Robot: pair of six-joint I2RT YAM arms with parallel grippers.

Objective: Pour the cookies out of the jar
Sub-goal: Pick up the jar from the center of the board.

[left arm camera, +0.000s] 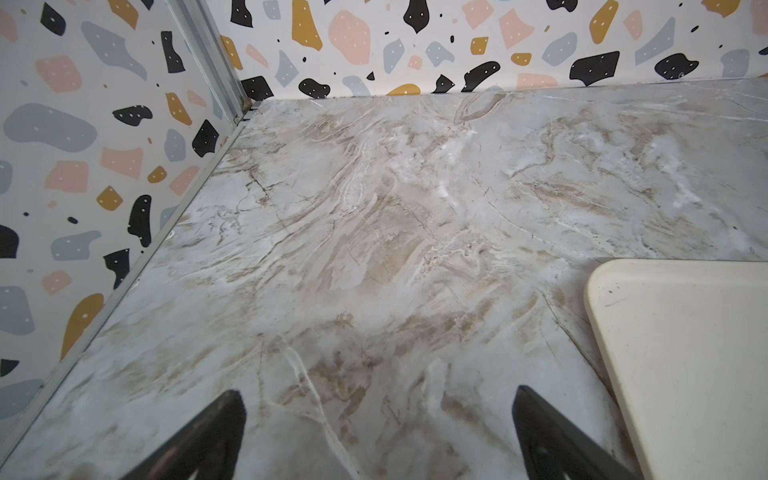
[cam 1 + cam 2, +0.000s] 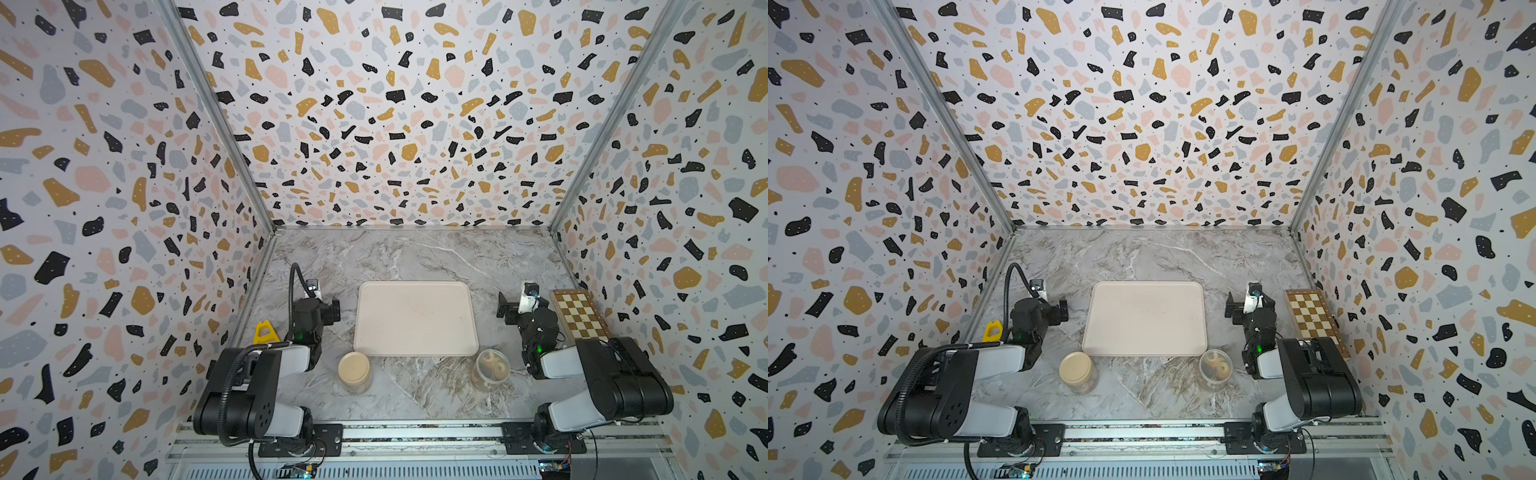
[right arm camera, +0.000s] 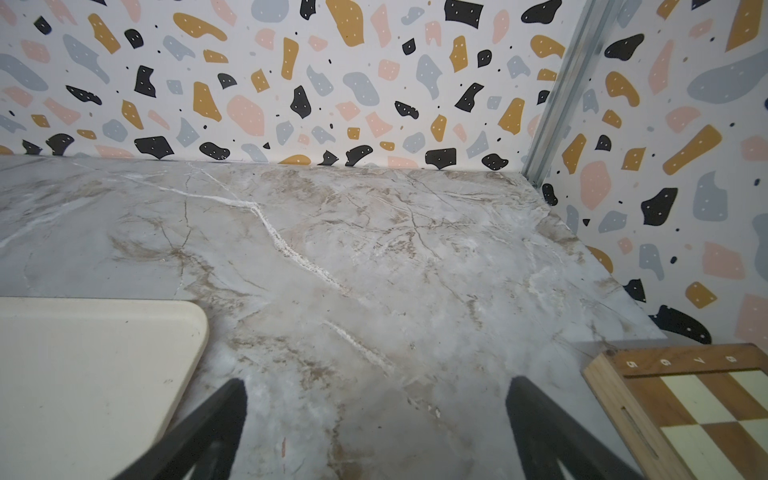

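Right end effector (image 2: pixel 504 308), jaws apart and empty, hangs right of the tray (image 2: pixel 415 320); the upright jar (image 2: pixel 493 367) of cookies (image 2: pixel 495 362) stands nearer than it, at the tray's near right corner. Left end effector (image 2: pixel 334 310), also apart, is farther off.

Light: bright, even, diffuse.
Shadows: faint, soft, cast along the tray (image 2: pixel 415 320) edge.
Distortion: walls (image 2: pixel 104 208) are stretched at top-view edges.
Blur: left end effector (image 1: pixel 378 390) and right end effector (image 3: pixel 376 379) are rendered soft.
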